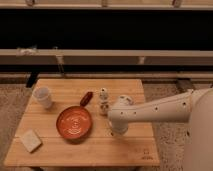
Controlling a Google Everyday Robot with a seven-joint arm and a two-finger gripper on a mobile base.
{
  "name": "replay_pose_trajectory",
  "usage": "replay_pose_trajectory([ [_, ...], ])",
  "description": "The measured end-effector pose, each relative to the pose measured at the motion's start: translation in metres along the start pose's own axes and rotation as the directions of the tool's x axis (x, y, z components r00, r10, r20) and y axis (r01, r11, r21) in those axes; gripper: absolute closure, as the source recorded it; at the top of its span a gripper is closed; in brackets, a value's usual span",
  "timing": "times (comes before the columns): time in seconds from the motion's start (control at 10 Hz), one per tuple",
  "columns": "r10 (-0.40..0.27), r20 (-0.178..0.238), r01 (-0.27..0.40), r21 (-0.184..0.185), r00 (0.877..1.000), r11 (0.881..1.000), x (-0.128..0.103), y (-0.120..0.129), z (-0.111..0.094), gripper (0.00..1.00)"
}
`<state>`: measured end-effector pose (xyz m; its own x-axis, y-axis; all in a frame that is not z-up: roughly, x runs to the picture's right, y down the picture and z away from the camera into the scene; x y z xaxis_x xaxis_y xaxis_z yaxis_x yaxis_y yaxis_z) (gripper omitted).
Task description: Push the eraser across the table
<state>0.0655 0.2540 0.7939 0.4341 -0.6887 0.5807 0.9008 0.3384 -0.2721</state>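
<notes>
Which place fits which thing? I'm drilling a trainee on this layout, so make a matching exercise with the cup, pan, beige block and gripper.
Things: 1 cup; 2 pan; 3 beige block; 4 gripper.
Places, as the camera sees them: a near left corner; b just right of the pan, low over the table; c middle of the table; d far left.
Pairs: 1-d; 2-c; 3-a; 4-b.

1 table, 1 pan, 1 cup, 1 beige block, 1 hand over it

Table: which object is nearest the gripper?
The small white upright object beside the pan handle; the gripper hangs in front of it, slightly right. White cup, orange pan, beige block lie farther left.
</notes>
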Motion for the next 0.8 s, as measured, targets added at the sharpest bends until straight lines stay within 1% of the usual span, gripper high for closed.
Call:
replay_pose_trajectory([
  [0.2,-0.012,0.005,0.012,-0.010,1.000,1.000,-0.006,0.002,0.003,1.00],
  [0.3,-0.024,0.010,0.024,-0.016,1.000,1.000,-0.015,0.002,0.006,1.00],
  [0.4,-0.044,0.010,0.045,-0.014,0.999,0.999,-0.025,-0.003,0.008,1.00],
  [0.5,-0.061,0.005,0.061,-0.015,0.998,0.998,-0.031,-0.004,0.007,1.00],
  [0.8,-0.087,-0.014,0.087,-0.007,0.996,0.996,-0.038,-0.007,-0.006,1.00],
])
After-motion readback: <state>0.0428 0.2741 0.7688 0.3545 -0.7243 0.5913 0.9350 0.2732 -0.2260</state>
